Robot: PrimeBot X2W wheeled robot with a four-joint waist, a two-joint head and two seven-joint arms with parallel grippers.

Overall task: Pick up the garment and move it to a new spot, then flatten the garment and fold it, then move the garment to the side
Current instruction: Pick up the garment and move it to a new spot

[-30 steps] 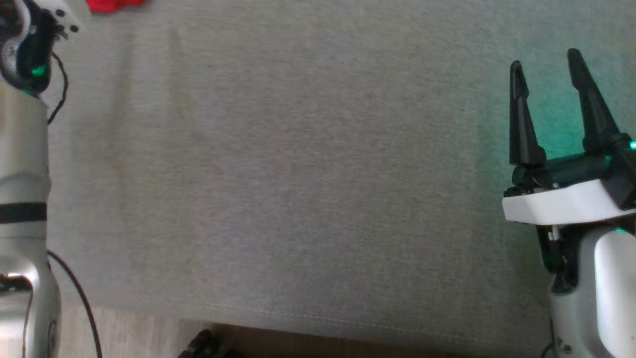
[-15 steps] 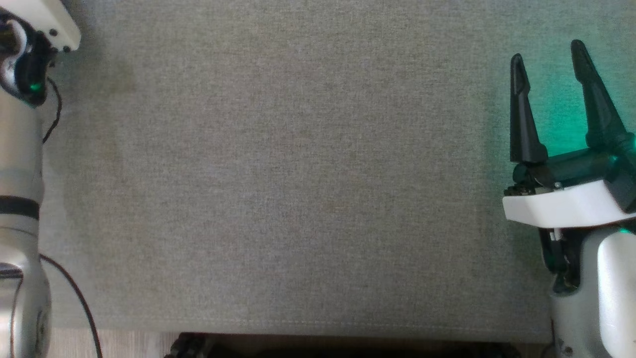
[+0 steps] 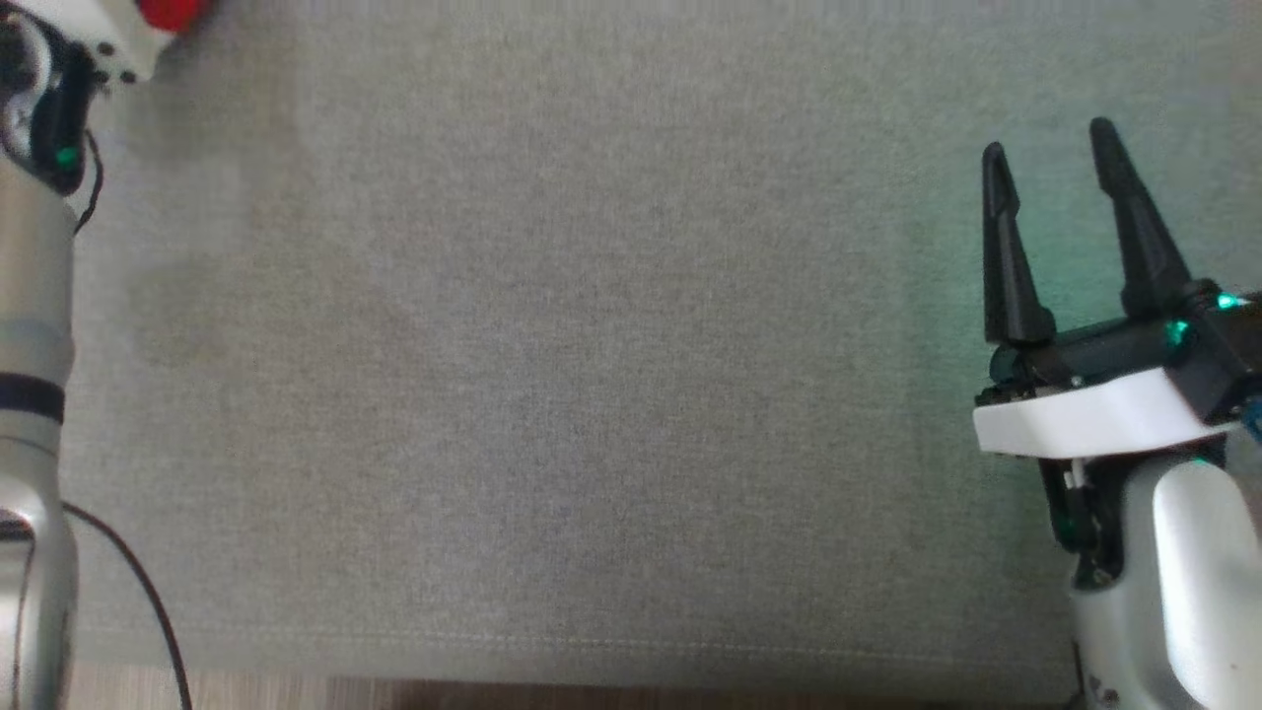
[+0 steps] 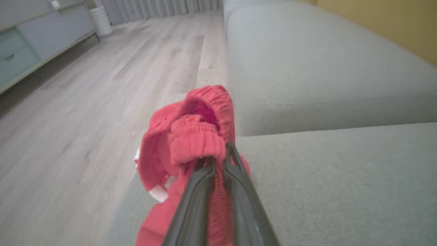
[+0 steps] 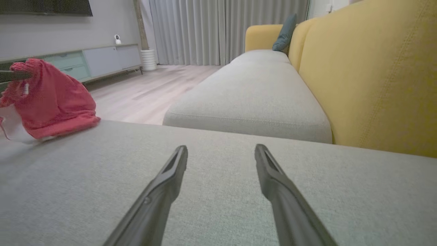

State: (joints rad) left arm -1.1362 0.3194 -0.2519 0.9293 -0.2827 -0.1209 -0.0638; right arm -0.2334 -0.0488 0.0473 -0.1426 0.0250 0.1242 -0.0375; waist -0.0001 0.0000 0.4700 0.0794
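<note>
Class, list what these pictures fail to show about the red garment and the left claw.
Head view: garment cut off by the top edge.
Left wrist view: its lower part hidden behind the left claw; folds blurred.
Right wrist view: its left side cut off by the frame edge.

Red garment [image 4: 191, 140], grey seat [image 3: 592, 345], yellow backrest [image 5: 368, 78], seemingly teal pillow [image 5: 285, 32]

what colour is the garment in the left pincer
Red fabric garment, small white patch; best seen in the left wrist view.
</note>
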